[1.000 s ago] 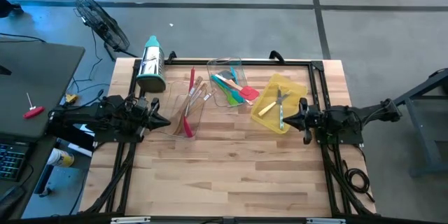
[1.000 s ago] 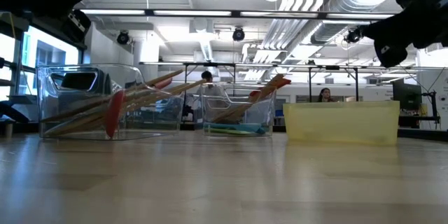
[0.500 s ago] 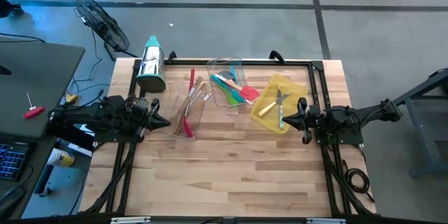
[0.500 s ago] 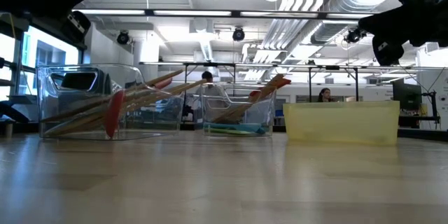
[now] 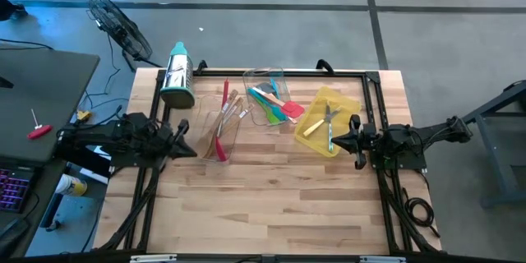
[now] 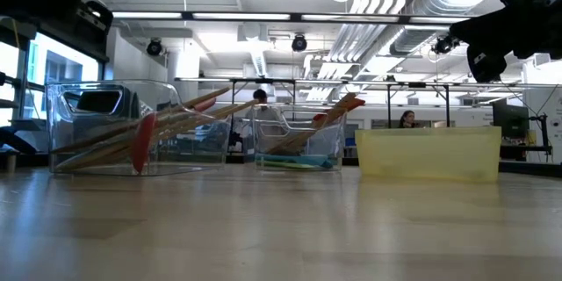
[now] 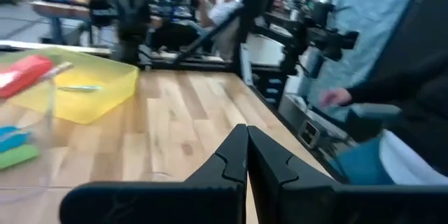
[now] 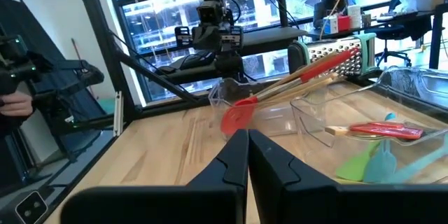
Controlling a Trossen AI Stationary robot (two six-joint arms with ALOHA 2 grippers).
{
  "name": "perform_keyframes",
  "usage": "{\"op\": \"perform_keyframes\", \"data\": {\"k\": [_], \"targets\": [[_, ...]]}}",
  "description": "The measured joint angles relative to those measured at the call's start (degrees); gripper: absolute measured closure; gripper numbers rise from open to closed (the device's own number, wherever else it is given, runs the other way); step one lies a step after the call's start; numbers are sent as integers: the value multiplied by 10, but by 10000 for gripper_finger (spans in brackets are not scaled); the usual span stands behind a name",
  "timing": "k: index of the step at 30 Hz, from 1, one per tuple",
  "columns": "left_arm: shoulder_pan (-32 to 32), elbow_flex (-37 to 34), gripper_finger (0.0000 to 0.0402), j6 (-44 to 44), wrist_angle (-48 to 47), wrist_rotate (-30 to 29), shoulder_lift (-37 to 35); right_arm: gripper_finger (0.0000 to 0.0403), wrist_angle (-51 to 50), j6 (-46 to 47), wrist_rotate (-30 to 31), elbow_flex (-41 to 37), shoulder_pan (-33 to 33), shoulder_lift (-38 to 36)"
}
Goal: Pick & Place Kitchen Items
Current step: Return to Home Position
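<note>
Wooden spoons and a red spatula (image 5: pixel 220 136) lie slanted in a clear tray (image 5: pixel 234 131) left of centre, their handles over its rim. Teal, green and red spatulas (image 5: pixel 275 107) lie in a second clear tray (image 5: pixel 265 76). Metal cutlery (image 5: pixel 328 123) lies in a yellow tray (image 5: pixel 343 99). My left gripper (image 5: pixel 196 149) is shut and empty, level, just left of the first clear tray. My right gripper (image 5: pixel 333 141) is shut and empty, level, at the yellow tray's near right corner. Both wrist views show the fingertips closed together: the left gripper (image 7: pixel 246 131) and the right gripper (image 8: pixel 248 134).
A steel box grater with a teal top (image 5: pixel 177 78) lies at the far left of the table. A black frame (image 5: pixel 345 71) runs round the table's far and side edges. Bare wood (image 5: pixel 263 197) fills the near half. People sit in the room beyond.
My left gripper has drawn back a little toward the table's near edge. My right gripper has not moved. Both stay shut. The trays and utensils have not moved.
</note>
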Motion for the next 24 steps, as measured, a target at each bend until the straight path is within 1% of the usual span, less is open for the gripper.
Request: {"op": "perform_keyframes", "data": {"k": [2, 7, 12, 15, 17, 24], "targets": [[0, -6, 401, -4, 26, -29, 0, 398, 0, 0, 0, 0, 0, 0], [0, -59, 401, -20, 110, -82, 0, 399, 0, 0, 0, 0, 0, 0], [0, -106, 401, -44, 137, -140, 0, 398, -1, 0, 0, 0, 0, 0], [0, -123, 401, -50, 162, -184, 0, 399, -1, 0, 0, 0, 0, 0], [0, -123, 401, -49, 149, -218, 1, 399, -1, 0, 0, 0, 0, 0], [1, -124, 401, -4, 141, -273, 1, 399, 0, 0, 0, -1, 0, 0]]}}
